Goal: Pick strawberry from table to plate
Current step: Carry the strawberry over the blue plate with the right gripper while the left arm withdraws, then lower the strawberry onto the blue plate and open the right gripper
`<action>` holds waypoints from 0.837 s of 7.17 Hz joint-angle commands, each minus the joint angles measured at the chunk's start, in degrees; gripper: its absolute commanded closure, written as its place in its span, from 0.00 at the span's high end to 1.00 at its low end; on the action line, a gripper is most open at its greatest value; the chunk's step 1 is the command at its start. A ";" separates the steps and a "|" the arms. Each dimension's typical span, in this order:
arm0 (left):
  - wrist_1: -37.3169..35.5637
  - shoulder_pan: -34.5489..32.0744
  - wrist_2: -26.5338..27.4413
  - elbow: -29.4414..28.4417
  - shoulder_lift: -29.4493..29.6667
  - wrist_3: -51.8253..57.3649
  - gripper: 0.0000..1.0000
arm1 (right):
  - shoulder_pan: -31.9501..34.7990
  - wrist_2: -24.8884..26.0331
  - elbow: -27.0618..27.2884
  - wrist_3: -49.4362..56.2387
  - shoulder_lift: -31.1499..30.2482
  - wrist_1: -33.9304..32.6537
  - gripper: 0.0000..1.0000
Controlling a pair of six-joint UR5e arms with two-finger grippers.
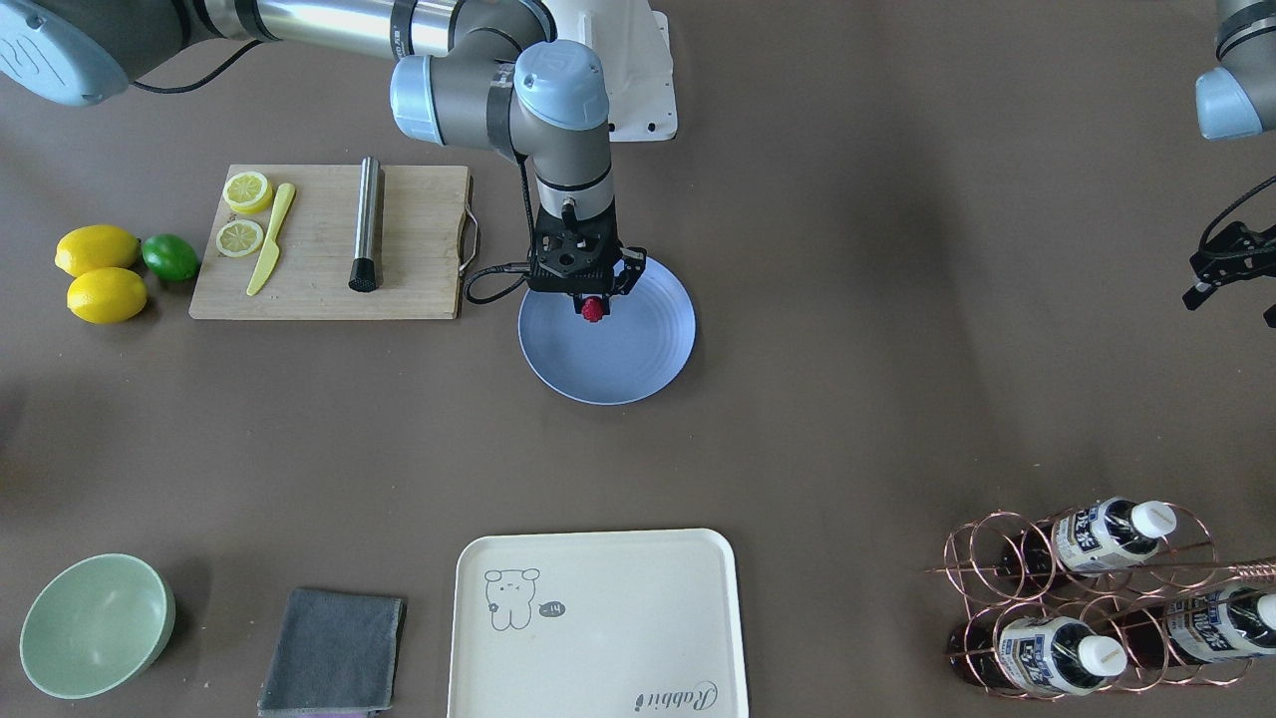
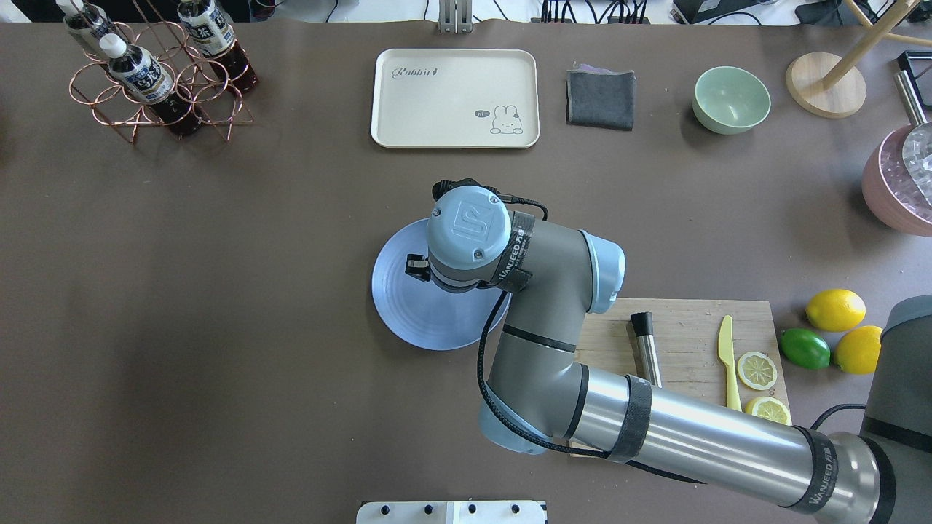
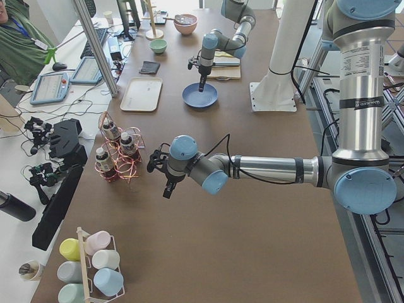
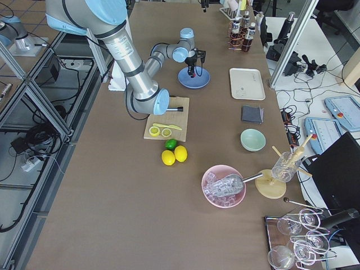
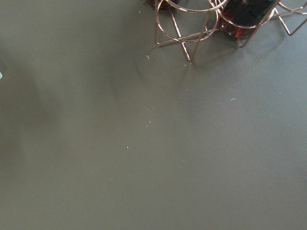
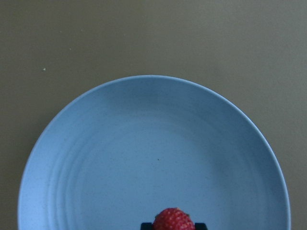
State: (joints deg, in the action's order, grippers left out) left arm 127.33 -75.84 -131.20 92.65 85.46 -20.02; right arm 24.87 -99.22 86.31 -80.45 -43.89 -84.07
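The small red strawberry (image 1: 593, 310) sits between the black fingertips of my right gripper (image 1: 594, 303), which is shut on it. In the right wrist view the strawberry (image 6: 173, 220) shows at the bottom edge, over the near part of the round blue plate (image 6: 144, 143). The plate (image 1: 623, 364) lies on the grey-brown table (image 1: 847, 399), right of the cutting board. Whether the berry touches the plate I cannot tell. My left gripper (image 3: 168, 187) hangs over bare table near the bottle rack. Its fingers are open, clear in the left view.
A wooden cutting board (image 1: 419, 249) with lemon slices, a yellow knife and a metal muddler lies beside the plate. Two lemons (image 1: 100, 274) and a lime (image 1: 169, 256) are further out. A cream tray (image 1: 598, 623), grey cloth (image 1: 334, 648), green bowl (image 1: 95, 623) and copper bottle rack (image 1: 1107, 598) line the near edge in the front view.
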 commanded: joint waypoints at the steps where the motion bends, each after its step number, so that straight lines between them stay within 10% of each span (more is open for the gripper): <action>1: -0.07 -0.80 -0.11 -0.80 0.06 0.16 0.98 | -0.18 0.25 -1.58 0.38 0.20 1.01 0.00; 6: 0.02 -1.58 -0.20 -1.95 0.32 0.16 0.98 | -1.76 1.31 -3.25 0.47 0.64 1.01 0.00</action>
State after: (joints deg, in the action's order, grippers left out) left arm 127.35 -77.06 -131.39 90.73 85.79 -19.86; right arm 23.52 -97.93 83.38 -79.99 -43.21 -83.06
